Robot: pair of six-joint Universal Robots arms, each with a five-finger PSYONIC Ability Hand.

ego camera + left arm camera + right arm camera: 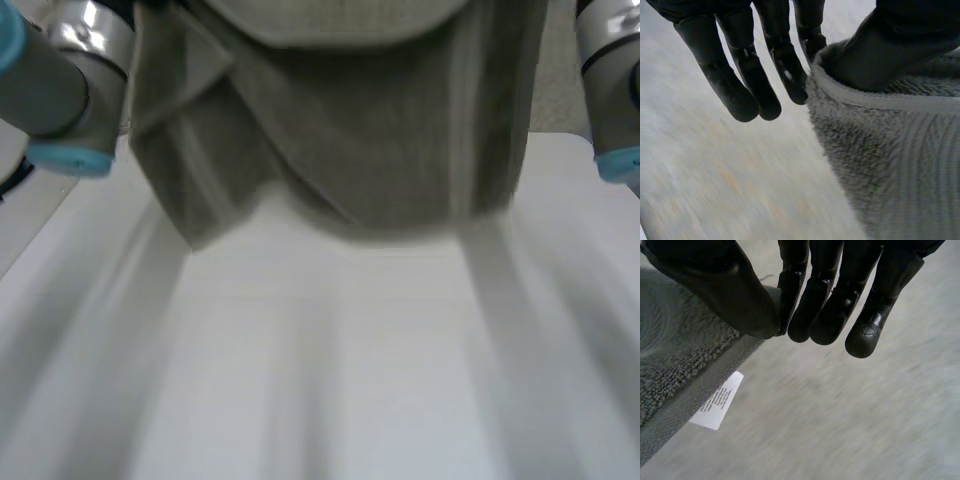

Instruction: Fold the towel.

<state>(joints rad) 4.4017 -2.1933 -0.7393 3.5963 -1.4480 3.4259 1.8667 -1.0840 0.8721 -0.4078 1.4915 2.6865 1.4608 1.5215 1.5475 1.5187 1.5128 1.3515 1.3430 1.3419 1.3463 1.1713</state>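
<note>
Towel (380,150), grey terry, hangs spread between the 2 hands, its lower edge loose over the white table (330,380). The left hand (775,45) pinches it at the hemmed top edge: the thumb presses onto the pile on one side, the nearest finger sits just behind the hem, and the other fingers are straight and clear of the cloth. The right hand (825,295) pinches a corner between thumb and nearest finger. A white care label (717,401) lies on the hem below that thumb.

A white table (330,380) under soft, even light; beyond its far right edge lies a grey-beige surface (560,100).
</note>
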